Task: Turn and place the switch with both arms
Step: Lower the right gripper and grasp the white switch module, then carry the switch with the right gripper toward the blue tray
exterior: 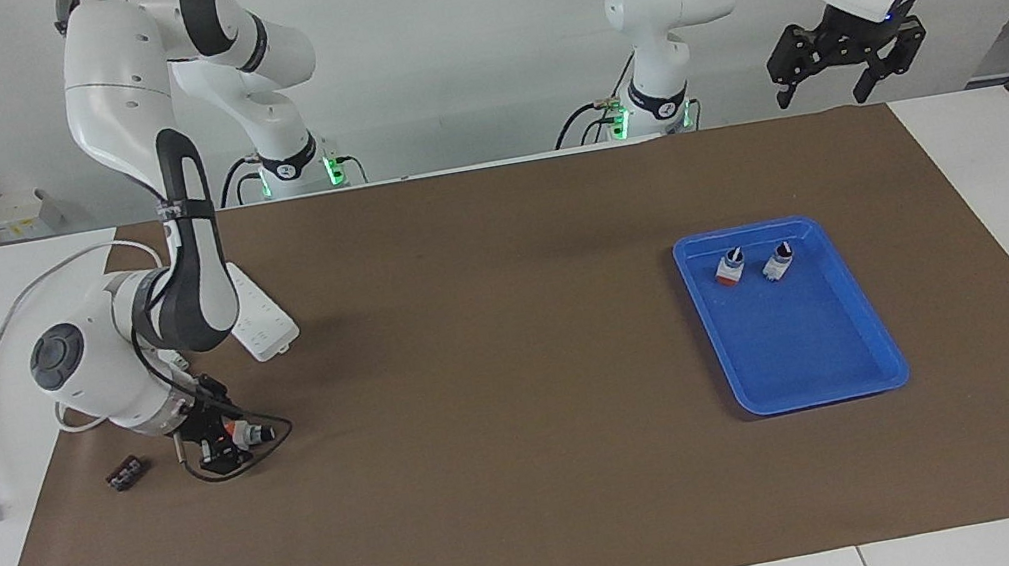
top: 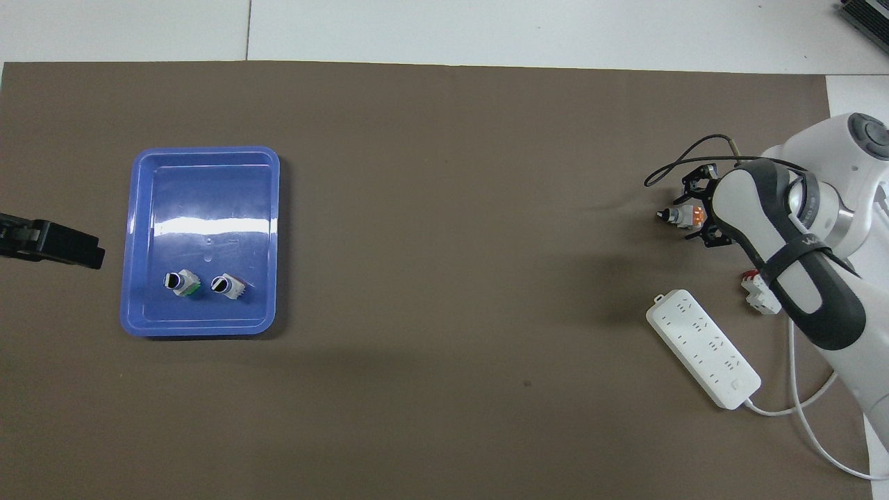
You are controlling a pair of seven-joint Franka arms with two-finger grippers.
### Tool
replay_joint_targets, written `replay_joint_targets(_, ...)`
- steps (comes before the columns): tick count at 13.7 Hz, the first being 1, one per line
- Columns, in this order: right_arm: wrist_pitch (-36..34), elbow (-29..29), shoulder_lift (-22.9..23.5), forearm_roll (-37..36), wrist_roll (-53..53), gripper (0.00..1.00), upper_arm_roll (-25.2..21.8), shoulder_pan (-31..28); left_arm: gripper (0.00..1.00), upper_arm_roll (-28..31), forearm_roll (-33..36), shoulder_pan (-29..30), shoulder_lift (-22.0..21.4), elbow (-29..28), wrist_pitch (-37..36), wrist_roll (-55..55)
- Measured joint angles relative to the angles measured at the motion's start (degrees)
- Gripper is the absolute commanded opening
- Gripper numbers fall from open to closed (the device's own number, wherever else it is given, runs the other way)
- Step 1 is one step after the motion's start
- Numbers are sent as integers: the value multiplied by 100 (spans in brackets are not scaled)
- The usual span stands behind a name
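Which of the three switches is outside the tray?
The switch with the orange base, lying on the brown mat between the right gripper jaws. The two other switches sit in the blue tray.

Your right gripper (exterior: 225, 447) is lowered to the table, fingers closing. Your left gripper (exterior: 844, 62) waits raised, fingers spread.
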Motion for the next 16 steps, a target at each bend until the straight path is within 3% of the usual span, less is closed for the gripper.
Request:
replay_joint_targets(6, -406, 225, -153, 320, -59, 0, 184, 42, 100, 0, 0, 0, 0, 0, 0, 0)
replay_joint_targets(8, -919, 377, -502, 1125, -7, 0, 303, 69, 100, 0, 0, 0, 0, 0, 0, 0)
replay_joint_targets(12, -1752, 447, -1210, 3557, 243, 0, 502, 82, 100, 0, 0, 0, 0, 0, 0, 0)
replay_joint_targets(16, -1497, 732, -1344, 4242, 1371, 0, 1386, 439, 100, -5, -2, -8, -1, 0, -120, -1)
